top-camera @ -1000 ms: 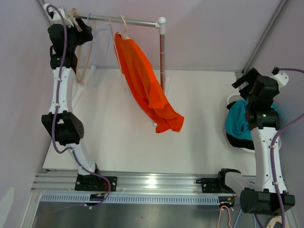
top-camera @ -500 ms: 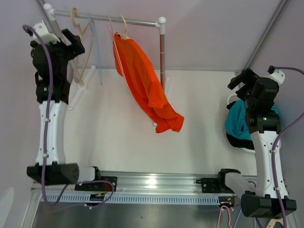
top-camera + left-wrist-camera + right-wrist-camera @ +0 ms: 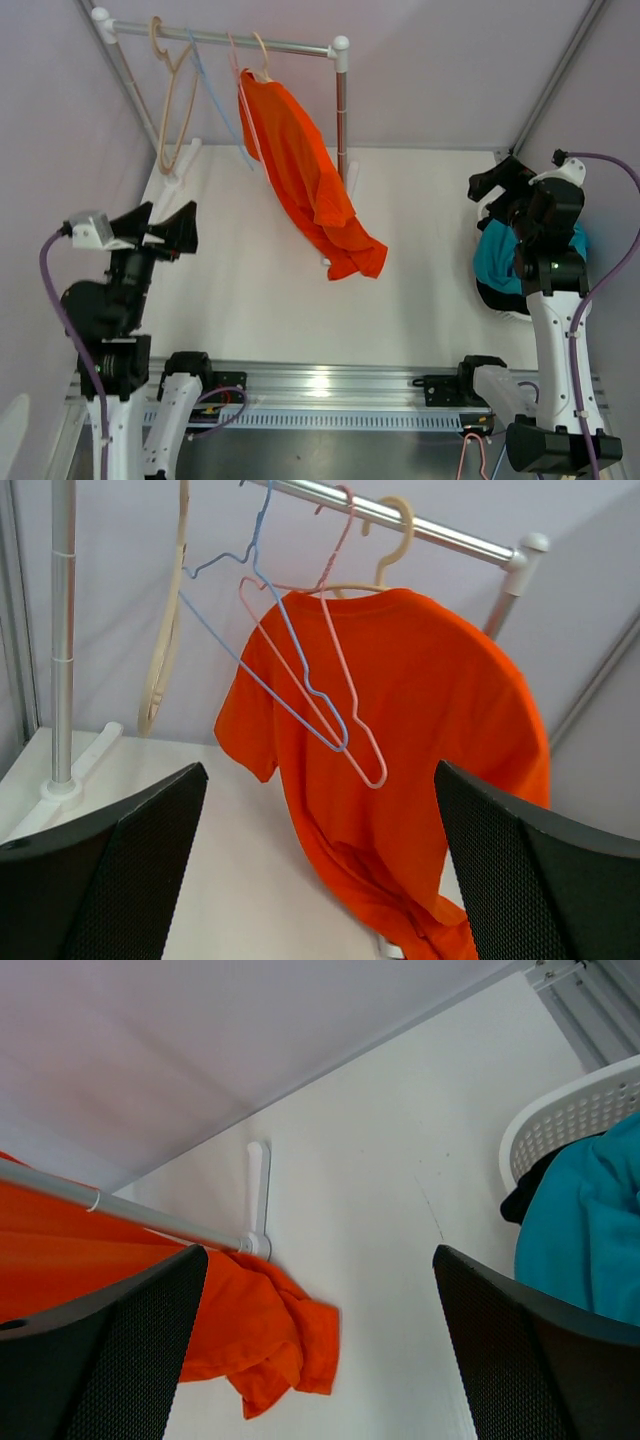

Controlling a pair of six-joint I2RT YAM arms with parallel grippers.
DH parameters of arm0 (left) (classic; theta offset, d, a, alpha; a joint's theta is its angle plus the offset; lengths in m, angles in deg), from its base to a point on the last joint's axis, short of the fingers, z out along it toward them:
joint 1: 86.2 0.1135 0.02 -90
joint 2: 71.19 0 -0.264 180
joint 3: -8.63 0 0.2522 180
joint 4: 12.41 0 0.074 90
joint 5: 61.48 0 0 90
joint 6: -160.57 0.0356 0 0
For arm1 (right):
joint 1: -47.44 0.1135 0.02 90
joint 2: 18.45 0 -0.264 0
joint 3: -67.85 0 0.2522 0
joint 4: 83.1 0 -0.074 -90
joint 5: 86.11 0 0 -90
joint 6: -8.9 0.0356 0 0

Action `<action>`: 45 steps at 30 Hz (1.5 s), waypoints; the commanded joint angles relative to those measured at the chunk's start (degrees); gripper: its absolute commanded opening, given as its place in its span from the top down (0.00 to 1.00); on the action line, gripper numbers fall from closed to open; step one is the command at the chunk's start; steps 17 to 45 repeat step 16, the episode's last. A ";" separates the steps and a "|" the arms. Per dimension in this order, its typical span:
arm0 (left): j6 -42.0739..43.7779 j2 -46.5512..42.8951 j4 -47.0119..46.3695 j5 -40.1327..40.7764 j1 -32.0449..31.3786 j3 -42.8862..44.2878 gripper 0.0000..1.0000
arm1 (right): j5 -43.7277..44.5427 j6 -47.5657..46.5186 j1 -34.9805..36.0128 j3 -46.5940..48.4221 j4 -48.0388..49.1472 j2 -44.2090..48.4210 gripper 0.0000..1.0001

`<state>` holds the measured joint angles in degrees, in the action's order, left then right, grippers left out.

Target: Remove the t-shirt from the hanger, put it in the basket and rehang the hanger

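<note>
Left wrist view: the t-shirt (image 3: 420, 730) hides most of its hanger (image 3: 393, 525), hook showing.

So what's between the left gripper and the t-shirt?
A blue hanger and a pink hanger, both empty, hang before the t-shirt: left wrist view.

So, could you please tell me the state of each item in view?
Orange t-shirt: hanging on cream hanger.
Blue wire hanger: empty, on metal rail.
Pink wire hanger: empty, on rail.
Second cream hanger: empty, on rail.
White mesh basket: holds teal garment.
Left gripper: open, empty.
Right gripper: open, empty.
</note>
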<state>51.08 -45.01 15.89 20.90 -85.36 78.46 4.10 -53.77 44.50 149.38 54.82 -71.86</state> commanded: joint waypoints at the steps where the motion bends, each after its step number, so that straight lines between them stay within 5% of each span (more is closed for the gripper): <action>1: 0.75 -4.62 3.99 -2.76 -0.23 -3.50 0.01 | -2.49 -0.87 0.39 -1.67 0.45 1.98 0.01; 5: 1.99 -12.36 3.91 -3.63 -0.23 -8.25 0.01 | -2.58 -1.14 0.39 -4.66 1.77 3.92 0.01; 45: 2.61 -9.91 4.79 -2.58 -0.31 -11.86 0.00 | -0.30 -3.60 0.48 -4.31 -0.69 0.85 0.00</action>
